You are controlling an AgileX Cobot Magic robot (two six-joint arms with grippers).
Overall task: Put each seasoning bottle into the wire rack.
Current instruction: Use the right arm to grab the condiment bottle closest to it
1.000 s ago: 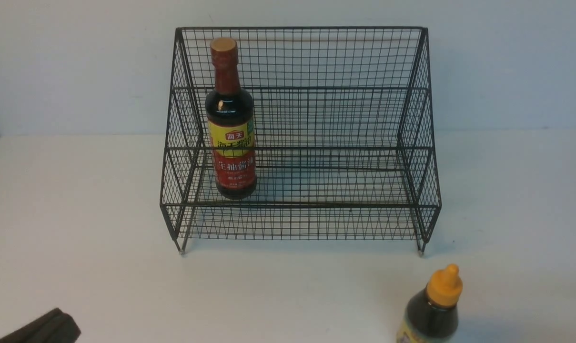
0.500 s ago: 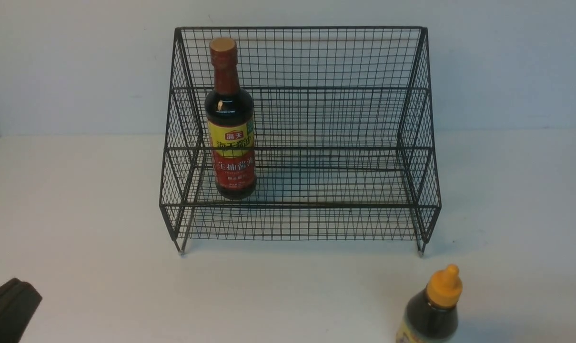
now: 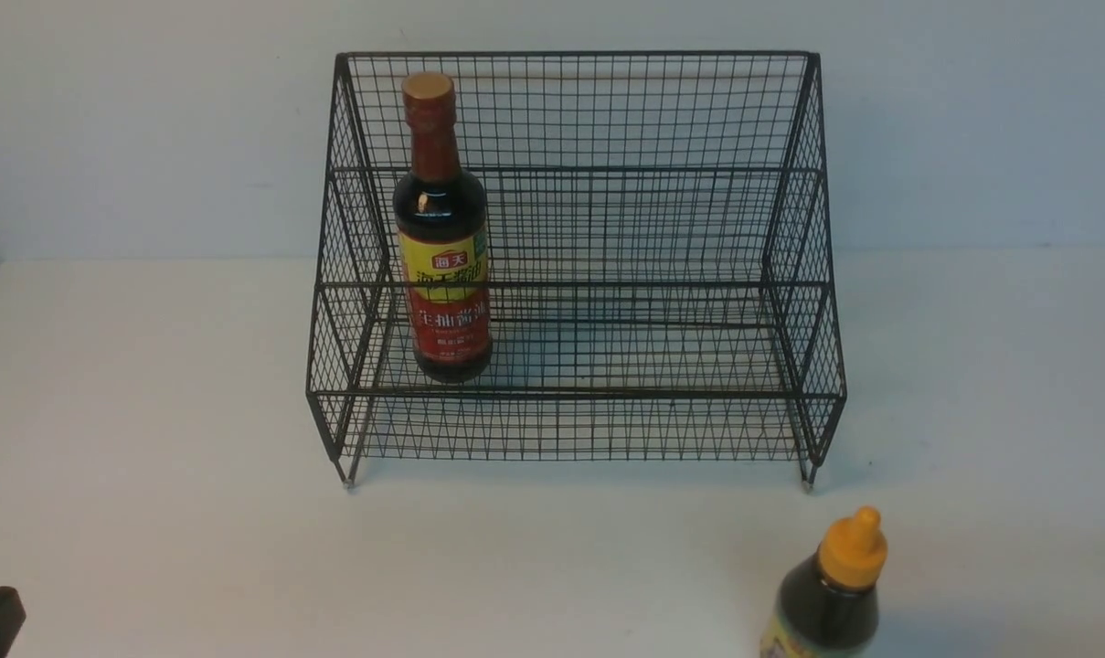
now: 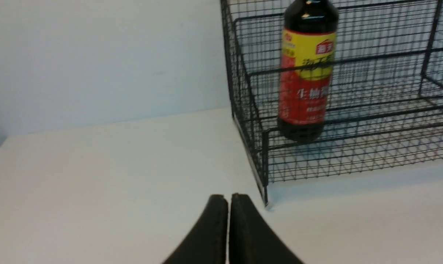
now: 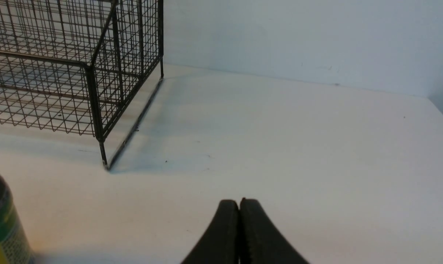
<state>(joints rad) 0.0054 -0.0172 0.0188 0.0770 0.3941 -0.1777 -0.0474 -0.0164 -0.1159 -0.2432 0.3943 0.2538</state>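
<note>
The black wire rack [image 3: 570,394] fills the upper middle of the front view, standing on the white table [image 3: 150,411] close to the pale wall [image 3: 132,119] behind it. The tall bottle [image 3: 442,228], dark sauce under a brown-gold cap with a yellow and red label, stands upright inside the rack on the lower front tier. It is near the rack's left end in the frame, and its cap reaches almost up to the top rail. The short bottle [image 3: 831,594], with an orange-yellow nozzle cap, stands upright on the table at the lower right of the frame. It is outside the rack, in front of the rack's right front corner and apart from it, and its lower part is cut off by the bottom edge. The left gripper [image 4: 228,197] shows in the front view only as a dark tip in the lower left corner. Its wrist camera shows the two black fingers [image 4: 214,227] clenched together with nothing between them, above bare table and short of the rack's left front corner. The right gripper [image 5: 239,201] is outside the front view. Its own camera shows its fingers [image 5: 225,234] pressed together too, empty, over bare table and well apart from both the rack and the short bottle.
</note>
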